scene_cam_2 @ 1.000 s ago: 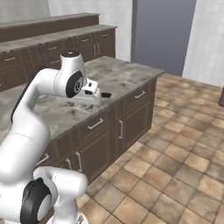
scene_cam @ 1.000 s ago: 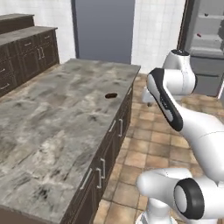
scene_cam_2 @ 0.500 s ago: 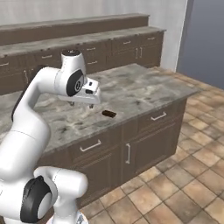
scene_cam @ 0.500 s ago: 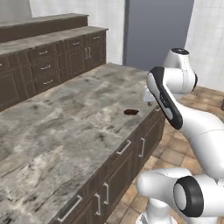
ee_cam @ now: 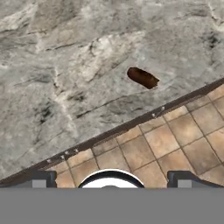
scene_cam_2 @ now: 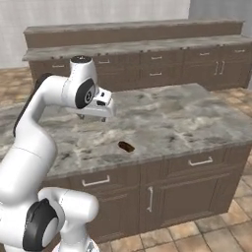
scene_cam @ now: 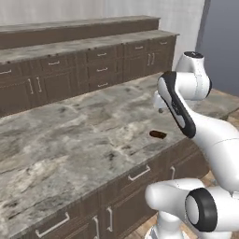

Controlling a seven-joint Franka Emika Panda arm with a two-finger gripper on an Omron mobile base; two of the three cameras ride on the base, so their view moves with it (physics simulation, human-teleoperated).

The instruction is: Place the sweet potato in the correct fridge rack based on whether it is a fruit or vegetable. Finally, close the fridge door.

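The sweet potato is a small dark brown oblong lying on the grey marbled island counter, close to its front edge. My gripper hangs open above the counter, up and to the left of the sweet potato in the right base view, and holds nothing. In the hand view its fingertips stand far apart, with the sweet potato ahead of them and a little to the right. The fridge and its rack are out of view.
Dark brown drawers front the island below the counter edge. A second run of dark cabinets with a raised ledge lines the far wall. Brown tiled floor lies in front of the island. A grey-blue panel stands at the right.
The whole picture has swung: the base has turned, so the island now lies at a slant in front and the fridge has left view. The arm holds its pose and the gripper stays open.
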